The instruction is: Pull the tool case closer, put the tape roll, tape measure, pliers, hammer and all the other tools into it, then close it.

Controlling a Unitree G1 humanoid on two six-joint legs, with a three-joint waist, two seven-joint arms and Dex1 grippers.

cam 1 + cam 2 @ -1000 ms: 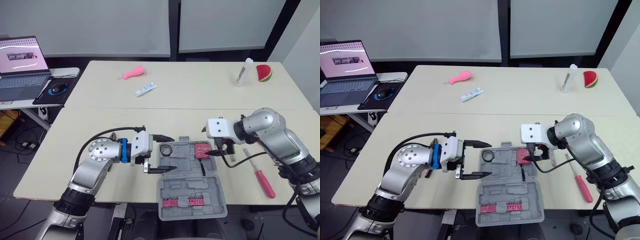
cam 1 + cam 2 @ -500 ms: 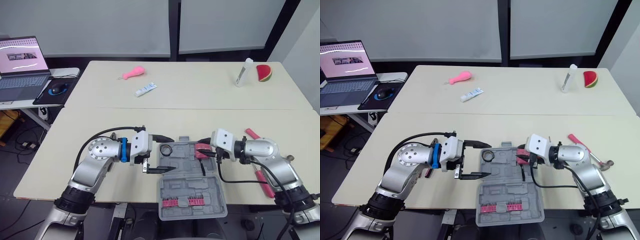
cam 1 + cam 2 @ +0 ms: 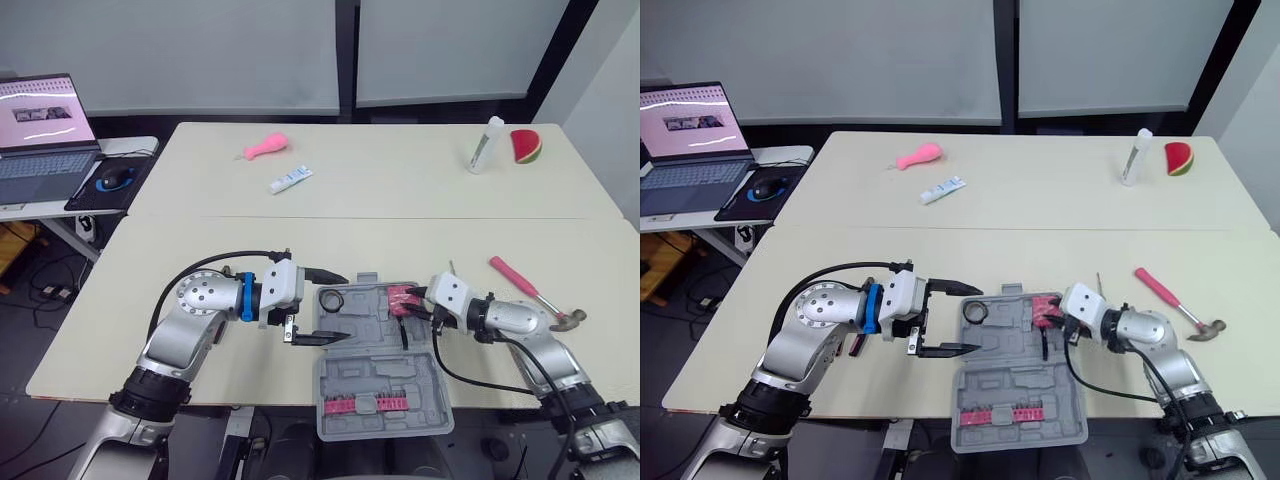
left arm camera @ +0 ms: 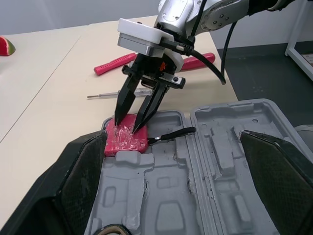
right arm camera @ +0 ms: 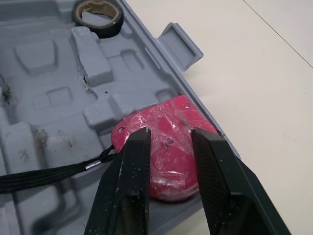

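I have brought the right claw (image 4: 127, 125) down over the last second. Its slightly spread fingers rest tips-down on the tape measure (image 4: 124, 142), seated in the tool case (image 3: 365, 335) corner beneath. Left claw (image 3: 347, 306) is spread wide opposite. Tape measure judged stowed; the hammer (image 3: 525, 288) lies beyond the right claw.

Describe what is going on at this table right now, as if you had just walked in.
A two-armed robot is packing tools into an open grey tool case at the table's near edge. Its right gripper, fingers parted, has its tips at the red tape measure, which lies in the case's far right corner. The left gripper hovers open at the case's left side. The tape roll is in the case; the hammer lies on the table to the right, not yet packed.
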